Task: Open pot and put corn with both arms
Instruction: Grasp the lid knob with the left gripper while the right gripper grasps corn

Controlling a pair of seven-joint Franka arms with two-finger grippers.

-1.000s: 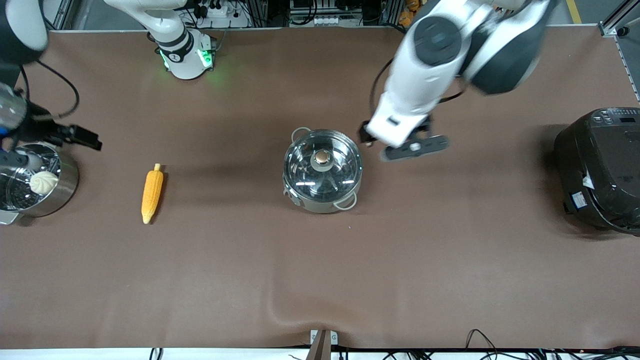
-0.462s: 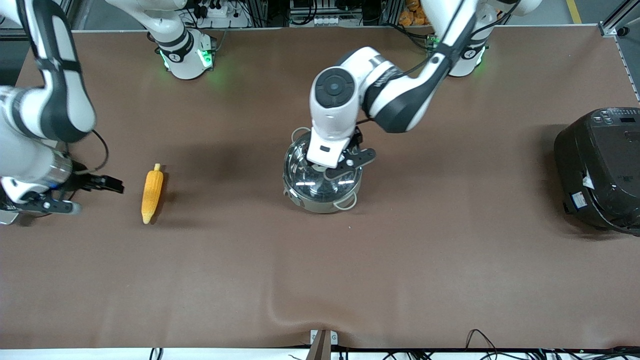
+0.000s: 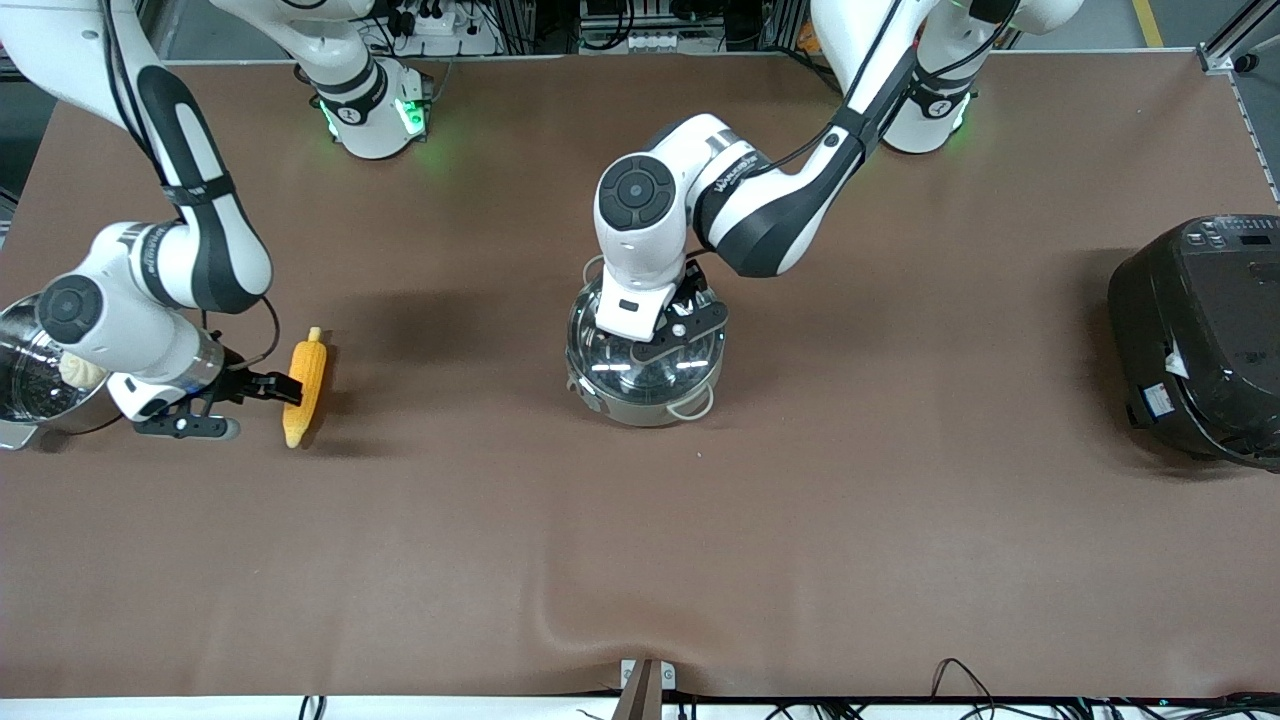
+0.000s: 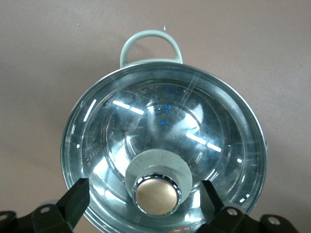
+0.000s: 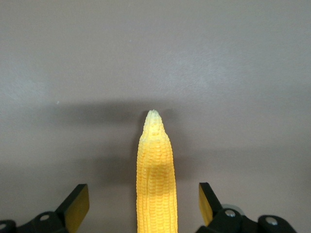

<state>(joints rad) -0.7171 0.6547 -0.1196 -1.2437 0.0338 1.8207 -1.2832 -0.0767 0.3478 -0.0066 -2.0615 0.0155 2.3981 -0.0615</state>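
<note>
**Q:** Where is the pot, and what is its condition?

**A:** The pot (image 3: pixel 645 385) stands on the brown table (image 3: pixel 640 520), about midway between the two arm ends. Its glass lid (image 4: pixel 163 126) is seated on the rim. The copper knob (image 4: pixel 156 193) sits at the lid's centre. One loop handle (image 4: pixel 150 41) shows in the left wrist view.

**Q:** Position and state of the left pincer?

**A:** The left pincer (image 3: pixel 668 330) is directly over the lid. Its fingers (image 4: pixel 77 196) are spread apart, one on each side of the knob, and neither touches it. Nothing is gripped.

**Q:** Where is the corn?

**A:** The corn (image 3: pixel 303 388) lies flat on the table toward the right arm's end, well apart from the pot. Its pale stub points toward the robot bases; its tapered tip points toward the front camera.

**Q:** Position and state of the right pincer?

**A:** The right pincer (image 3: pixel 240 405) is still well above the table, at the corn's side that faces the right arm's end. Its fingers (image 5: pixel 77 204) are apart and straddle the cob across its width, with a clear gap on each side in the right wrist view. The corn is not clamped.

**Q:** What else is on the table?

**A:** A steel steamer (image 3: pixel 30 385) holding a white bun (image 3: pixel 82 372) stands at the right arm's end. A black cooker (image 3: pixel 1200 335) stands at the left arm's end.
</note>
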